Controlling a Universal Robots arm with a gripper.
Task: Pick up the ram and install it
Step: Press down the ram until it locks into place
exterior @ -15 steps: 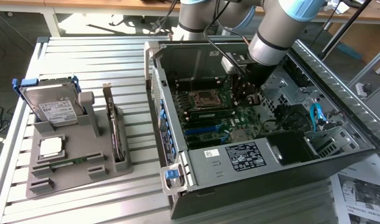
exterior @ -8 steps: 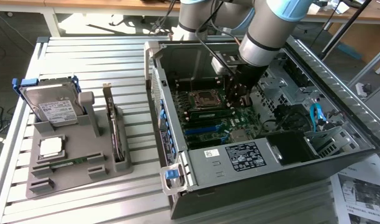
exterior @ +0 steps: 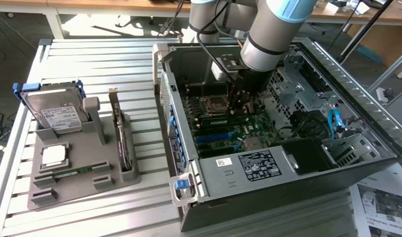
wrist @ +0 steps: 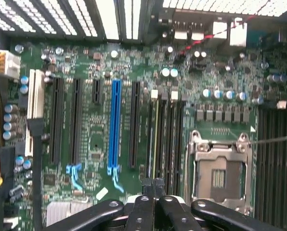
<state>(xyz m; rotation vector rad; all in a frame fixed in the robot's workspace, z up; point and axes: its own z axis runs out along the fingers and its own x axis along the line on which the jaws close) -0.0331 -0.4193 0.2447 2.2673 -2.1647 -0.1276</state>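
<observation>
Black hand (fingers together) above ram.

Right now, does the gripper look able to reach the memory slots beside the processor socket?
Probably yes: the gripper, shut, hangs directly over the memory slots inside the open case, with nothing between them.

Green board, one blue slot

You see a green motherboard with black slots, one blue slot, grey tray lower left.
</observation>
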